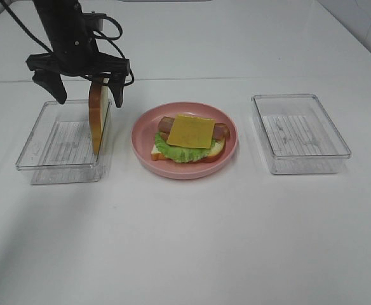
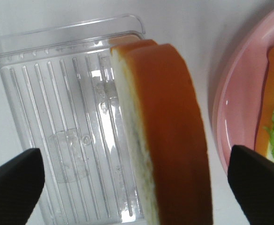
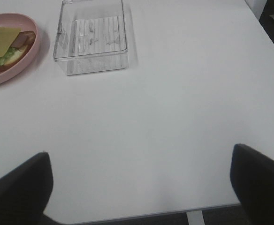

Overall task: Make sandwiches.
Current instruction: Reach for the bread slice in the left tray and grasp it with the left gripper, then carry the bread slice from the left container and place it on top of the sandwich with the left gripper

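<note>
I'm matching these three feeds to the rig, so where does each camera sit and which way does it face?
Exterior high: above, facing the table; left arm and left gripper over the bread slice.
Left wrist: looks down between open fingertips at that slice.
Right wrist: high over bare table, fingertips showing.
All share the pink plate.

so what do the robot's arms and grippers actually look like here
The left arm is black all over, with loose black cables looping beside it. Its left gripper has a wide black crossbar ending in two tapered black fingers. The right gripper shows only as two matte black, wedge-shaped fingertips. No markings are visible.
</note>
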You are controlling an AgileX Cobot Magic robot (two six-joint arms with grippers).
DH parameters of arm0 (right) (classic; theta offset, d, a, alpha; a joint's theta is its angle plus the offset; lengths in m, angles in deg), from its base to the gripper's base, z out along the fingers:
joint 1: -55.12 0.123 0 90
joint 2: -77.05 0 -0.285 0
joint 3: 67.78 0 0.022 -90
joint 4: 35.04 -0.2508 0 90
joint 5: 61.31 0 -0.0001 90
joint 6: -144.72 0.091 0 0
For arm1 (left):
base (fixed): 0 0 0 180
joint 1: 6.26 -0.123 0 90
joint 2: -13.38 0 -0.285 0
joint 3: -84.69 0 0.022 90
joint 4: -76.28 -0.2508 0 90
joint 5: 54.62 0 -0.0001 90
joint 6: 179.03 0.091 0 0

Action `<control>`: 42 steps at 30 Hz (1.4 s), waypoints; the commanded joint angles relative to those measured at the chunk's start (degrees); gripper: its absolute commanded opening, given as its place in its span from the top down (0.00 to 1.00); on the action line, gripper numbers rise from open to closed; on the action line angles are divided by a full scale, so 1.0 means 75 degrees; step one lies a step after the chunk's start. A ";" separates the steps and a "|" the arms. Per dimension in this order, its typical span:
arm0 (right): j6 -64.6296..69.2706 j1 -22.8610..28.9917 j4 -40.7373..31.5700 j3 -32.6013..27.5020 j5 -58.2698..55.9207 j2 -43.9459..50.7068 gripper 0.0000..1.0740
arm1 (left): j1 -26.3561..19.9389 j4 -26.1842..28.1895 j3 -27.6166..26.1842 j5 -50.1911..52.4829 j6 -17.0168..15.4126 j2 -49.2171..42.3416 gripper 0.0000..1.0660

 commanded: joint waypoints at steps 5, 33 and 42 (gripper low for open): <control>-0.0053 -0.0053 -0.0015 -0.0031 0.0053 0.0244 0.08 | -0.0008 0.0069 -0.0084 -0.0458 0.0031 0.0222 0.11; -0.0053 -0.0053 -0.0015 -0.0031 0.0053 0.0244 0.08 | -0.0008 0.0076 -0.0084 -0.0749 0.0008 -0.0344 1.00; -0.0053 -0.0053 -0.0015 -0.0031 0.0053 0.0244 0.08 | -0.0008 0.1329 -0.0076 -0.0749 0.0267 -0.1772 1.00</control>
